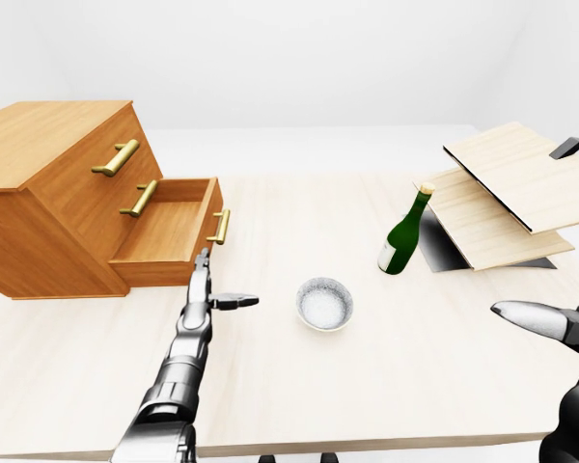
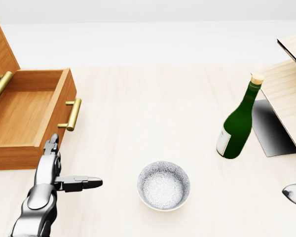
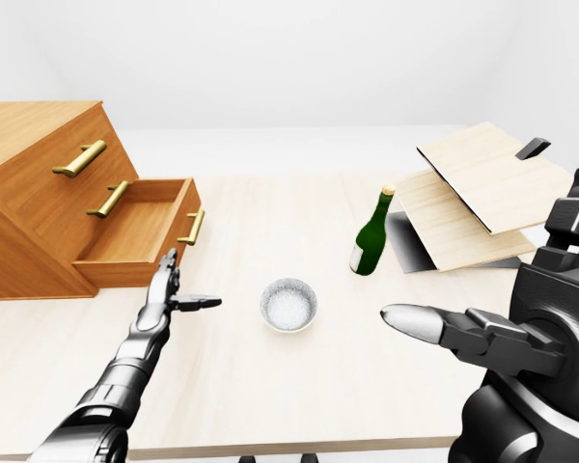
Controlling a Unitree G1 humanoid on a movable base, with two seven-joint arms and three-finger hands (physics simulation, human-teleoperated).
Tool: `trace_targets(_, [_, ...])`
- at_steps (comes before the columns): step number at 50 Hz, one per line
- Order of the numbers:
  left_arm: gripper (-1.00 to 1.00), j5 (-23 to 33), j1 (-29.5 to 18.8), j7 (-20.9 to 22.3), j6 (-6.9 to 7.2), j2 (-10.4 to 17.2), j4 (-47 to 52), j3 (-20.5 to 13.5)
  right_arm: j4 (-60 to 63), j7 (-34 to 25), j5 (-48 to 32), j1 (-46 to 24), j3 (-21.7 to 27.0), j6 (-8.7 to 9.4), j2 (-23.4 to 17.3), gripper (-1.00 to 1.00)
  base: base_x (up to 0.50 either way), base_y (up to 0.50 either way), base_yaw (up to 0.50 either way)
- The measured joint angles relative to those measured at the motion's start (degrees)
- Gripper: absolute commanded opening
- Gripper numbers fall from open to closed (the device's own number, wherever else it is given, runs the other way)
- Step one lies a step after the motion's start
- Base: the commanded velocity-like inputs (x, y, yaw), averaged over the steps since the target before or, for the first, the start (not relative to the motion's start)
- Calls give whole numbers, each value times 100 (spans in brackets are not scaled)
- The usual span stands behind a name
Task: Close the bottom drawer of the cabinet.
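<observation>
Just beyond our left hand (image 2: 52,170), the bottom drawer (image 1: 169,231) of the cabinet (image 1: 53,198) is standing pulled out, its brass handle (image 2: 73,114) sitting a little up and to the right of our fingertips in the head view. We are stretching the left hand out flat, fingers (image 2: 51,144) pointing toward the drawer's wooden corner, thumb sticking out sideways to the right, gripping nothing. Whether the fingertips are touching the drawer or stopping just short, we cannot tell. Two more brass handles are showing on the cabinet face above the open drawer. To the right of the left hand, a small patterned bowl (image 2: 164,185) is sitting on the counter (image 1: 270,405), apart from the hand. Farther right, a green bottle (image 2: 237,123) with a cork top is standing upright, near some tilted light wooden boards (image 1: 507,193) propped over a dark base. Our right hand (image 3: 463,333) is hovering low at the right of the right-eye view, fingers extended and spread, holding nothing, well apart from the bowl and the bottle.
</observation>
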State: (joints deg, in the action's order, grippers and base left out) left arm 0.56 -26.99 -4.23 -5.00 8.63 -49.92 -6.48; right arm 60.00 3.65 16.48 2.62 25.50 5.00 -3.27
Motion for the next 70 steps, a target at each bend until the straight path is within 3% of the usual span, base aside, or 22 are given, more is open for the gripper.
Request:
trace_targets(31, [100,-497,-520,-114,0,368,-980,-170,0,-10,-34,1,-50,0,7,100,0,0,0])
trace_targets(70, [100,-1572,-751,-841,1,1059,-1244,-600,0,-23,-52,17,-72,0,16,100,0,0,0])
